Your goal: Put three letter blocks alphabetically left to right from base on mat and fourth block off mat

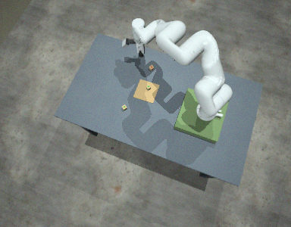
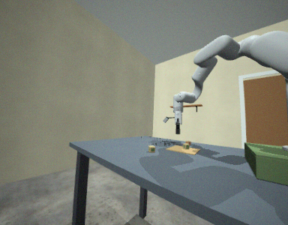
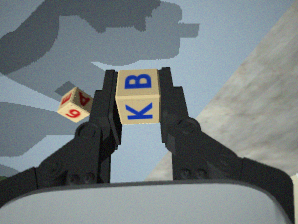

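Note:
My gripper [image 1: 140, 54] [image 2: 178, 131] [image 3: 139, 85] is shut on a cream block [image 3: 138, 97] with blue letters, a B and a K on the faces I see. It holds the block well above the table, beyond the far corner of the orange mat [image 1: 139, 95] [image 2: 174, 149]. A block with red marks [image 1: 151, 67] [image 3: 75, 105] [image 2: 188, 142] lies on the table just off the mat's far edge. A block with green marks [image 1: 148, 87] [image 2: 186, 146] lies on the mat. Another block [image 1: 123, 107] [image 2: 151, 148] lies on the table, off the mat to its left front.
The grey table [image 1: 96, 76] [image 2: 118, 154] carries the arm's green base [image 1: 200, 125] [image 2: 268, 166] at its right side. The arm's shadow falls across the mat. The table's far edge is close behind the gripper.

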`<move>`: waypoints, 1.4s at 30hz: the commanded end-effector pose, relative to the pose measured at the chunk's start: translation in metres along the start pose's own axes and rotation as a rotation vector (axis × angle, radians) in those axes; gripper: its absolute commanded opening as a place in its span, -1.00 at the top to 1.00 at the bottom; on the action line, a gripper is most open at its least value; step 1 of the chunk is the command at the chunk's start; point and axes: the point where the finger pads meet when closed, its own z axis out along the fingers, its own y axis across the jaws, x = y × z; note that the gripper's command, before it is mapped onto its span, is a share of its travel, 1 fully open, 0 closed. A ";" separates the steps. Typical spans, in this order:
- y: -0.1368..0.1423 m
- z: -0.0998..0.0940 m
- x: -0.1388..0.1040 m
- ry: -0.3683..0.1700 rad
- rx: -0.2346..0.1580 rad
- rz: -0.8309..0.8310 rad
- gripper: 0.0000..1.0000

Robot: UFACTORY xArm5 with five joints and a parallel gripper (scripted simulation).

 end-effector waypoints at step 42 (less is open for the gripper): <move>-0.072 -0.046 0.018 0.011 -0.008 0.483 0.57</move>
